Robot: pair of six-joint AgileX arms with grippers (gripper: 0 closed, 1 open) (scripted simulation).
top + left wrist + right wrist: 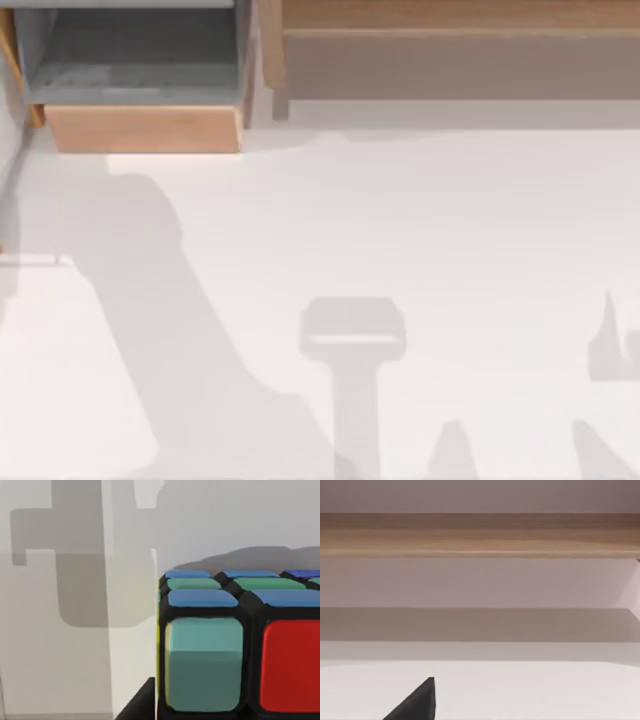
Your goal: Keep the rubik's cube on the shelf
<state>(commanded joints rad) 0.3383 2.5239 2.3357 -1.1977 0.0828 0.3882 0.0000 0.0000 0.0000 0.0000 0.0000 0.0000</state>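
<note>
While one rubik's cube (240, 645) looms close, one shelf (460, 40) stands; end effector grip unclear.

Rendered tabletop scene: white table (400, 230), wooden shelf (460, 40).

A dark finger (137, 705) of our left gripper shows at the edge of our left wrist view, and a dark fingertip (417, 702) of our right gripper in our right wrist view.
</note>
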